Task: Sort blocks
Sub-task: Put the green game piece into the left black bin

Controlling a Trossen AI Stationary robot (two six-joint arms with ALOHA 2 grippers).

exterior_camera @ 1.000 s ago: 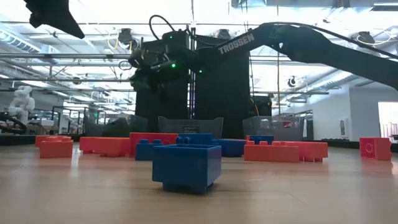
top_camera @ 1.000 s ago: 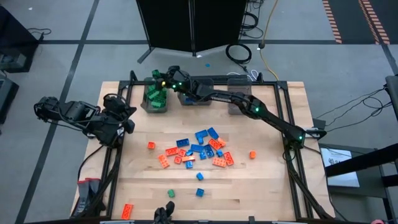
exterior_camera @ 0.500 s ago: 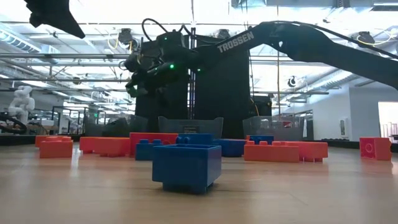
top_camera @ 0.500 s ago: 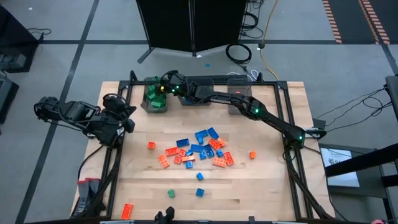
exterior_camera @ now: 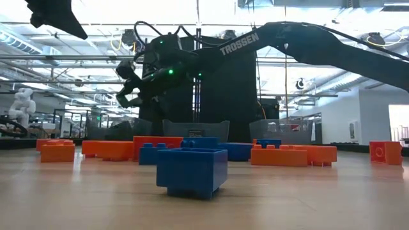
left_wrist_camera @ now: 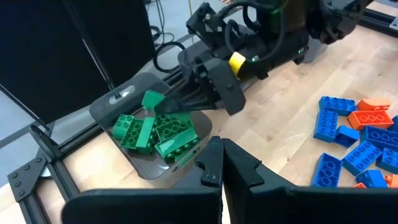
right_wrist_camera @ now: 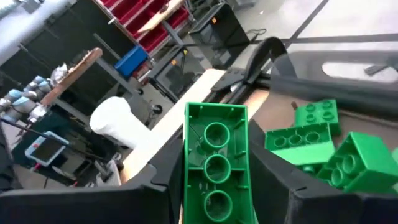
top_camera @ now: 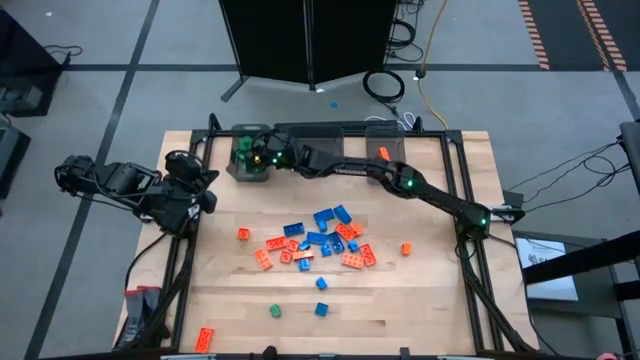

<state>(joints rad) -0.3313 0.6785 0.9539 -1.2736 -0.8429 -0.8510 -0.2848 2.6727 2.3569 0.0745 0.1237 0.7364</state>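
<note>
This is a robotics lab in a large industrial hall. A wooden bench (top_camera: 420, 300) in a black metal frame stands on a grey floor (top_camera: 100, 60) with taped lines, hazard-striped tape (top_camera: 535, 35) and loose cables (top_camera: 385, 85). Beyond the bench, ceiling trusses (exterior_camera: 96, 57), a white robot arm (exterior_camera: 22, 102) and red storage bins (right_wrist_camera: 134, 9) show.

The right arm reaches across the top of the table (top_camera: 420, 300), and its hand (top_camera: 252, 157) is over the bin (top_camera: 250, 171) with green blocks (top_camera: 244, 155). Blue and orange blocks (top_camera: 320, 242) lie mid-frame. The left hand (top_camera: 197, 195) waits at the left.
</note>
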